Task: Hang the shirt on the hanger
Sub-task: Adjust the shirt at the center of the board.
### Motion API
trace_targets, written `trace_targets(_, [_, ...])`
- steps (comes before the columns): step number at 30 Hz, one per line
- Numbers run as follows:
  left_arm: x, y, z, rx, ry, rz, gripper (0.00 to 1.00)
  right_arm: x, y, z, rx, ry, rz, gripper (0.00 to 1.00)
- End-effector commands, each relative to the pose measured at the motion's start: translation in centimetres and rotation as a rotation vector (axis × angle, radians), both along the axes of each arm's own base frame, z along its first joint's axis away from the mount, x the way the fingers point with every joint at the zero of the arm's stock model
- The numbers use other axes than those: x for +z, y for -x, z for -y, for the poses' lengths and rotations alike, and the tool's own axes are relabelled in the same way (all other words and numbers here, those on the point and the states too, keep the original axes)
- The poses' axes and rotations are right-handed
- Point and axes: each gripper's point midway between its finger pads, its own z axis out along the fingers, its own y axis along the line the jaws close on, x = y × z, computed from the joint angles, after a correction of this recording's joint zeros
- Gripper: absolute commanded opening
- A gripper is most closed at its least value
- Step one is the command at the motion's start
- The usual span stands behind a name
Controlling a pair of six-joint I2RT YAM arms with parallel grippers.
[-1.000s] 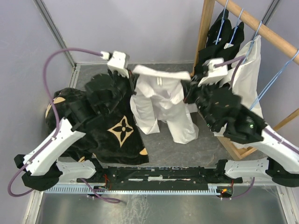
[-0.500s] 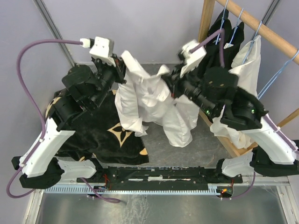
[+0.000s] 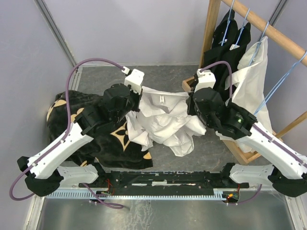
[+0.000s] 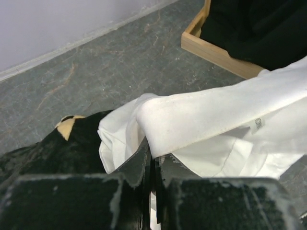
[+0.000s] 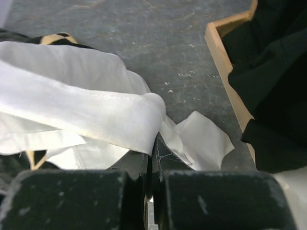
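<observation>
Both arms have dropped since half a second ago. The shirt, then hoisted high and hanging long, now sags, its lower part crumpled in soft folds on the grey, scuffed table. Left gripper: jaws pressed together, pinching a folded edge of the thin white fabric. Right gripper: likewise clamped on the opposite edge. A smooth band of cloth spans between them, small label showing. The shirt's left side overlaps the black cloth with tan flower motifs. The thin light-blue wire hanger hangs on the wooden rack, apart from the shirt.
</observation>
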Motion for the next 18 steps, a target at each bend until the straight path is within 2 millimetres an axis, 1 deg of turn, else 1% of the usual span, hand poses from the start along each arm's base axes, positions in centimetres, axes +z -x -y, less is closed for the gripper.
trace_targets(1, [6.2,-1.7,-2.3,0.128,0.084,0.123,0.03,5.2,-0.9,-1.4,0.086,-0.129,0.110,0.00])
trace_targets(2, [7.2,-2.2,-2.3,0.139,0.083,0.142,0.03,7.1,-1.3,-2.1,0.128,-0.129,0.146,0.00])
trace_targets(3, [8.3,-2.8,-2.3,0.148,0.088,0.162,0.03,8.7,-1.9,-2.2,0.134,-0.110,0.176,0.00])
trace_targets(4, [9.4,-3.3,-2.1,0.148,0.100,0.180,0.03,10.9,-2.4,-1.7,0.113,-0.093,0.218,0.00])
trace_targets(5, [11.5,-3.7,-1.9,0.138,0.133,0.205,0.03,13.0,-2.5,-0.8,0.087,-0.074,0.258,0.00])
trace_targets(6, [12.3,-4.2,-1.2,0.118,0.141,0.210,0.03,16.0,-2.3,0.3,0.062,-0.085,0.317,0.00])
trace_targets(7, [13.6,-4.3,-0.5,0.092,0.156,0.223,0.03,17.8,-2.0,1.5,0.041,-0.085,0.357,0.00])
trace_targets(8, [14.7,-4.4,0.3,0.062,0.173,0.236,0.03,19.4,-1.3,3.0,0.019,-0.092,0.394,0.00])
trace_targets(10, [16.3,-4.4,1.6,0.005,0.202,0.256,0.03,21.2,0.3,5.6,-0.003,-0.104,0.431,0.00])
trace_targets(12, [17.3,-4.3,2.7,-0.046,0.227,0.264,0.03,21.5,2.3,7.4,0.017,-0.114,0.425,0.00])
trace_targets(14, [17.6,-4.0,3.5,-0.085,0.242,0.262,0.03,20.7,4.0,8.2,0.053,-0.147,0.394,0.00])
trace_targets(15, [17.4,-3.9,3.6,-0.095,0.243,0.254,0.03,19.7,4.4,7.9,0.079,-0.158,0.359,0.00])
trace_targets(16, [17.1,-3.8,3.4,-0.092,0.233,0.245,0.03,18.4,4.8,6.9,0.114,-0.178,0.311,0.00])
trace_targets(17, [16.7,-3.7,2.8,-0.073,0.217,0.237,0.03,16.6,5.0,5.5,0.159,-0.191,0.252,0.00])
trace_targets(18, [16.1,-3.6,1.9,-0.038,0.197,0.229,0.03,14.6,5.1,3.6,0.208,-0.214,0.191,0.00])
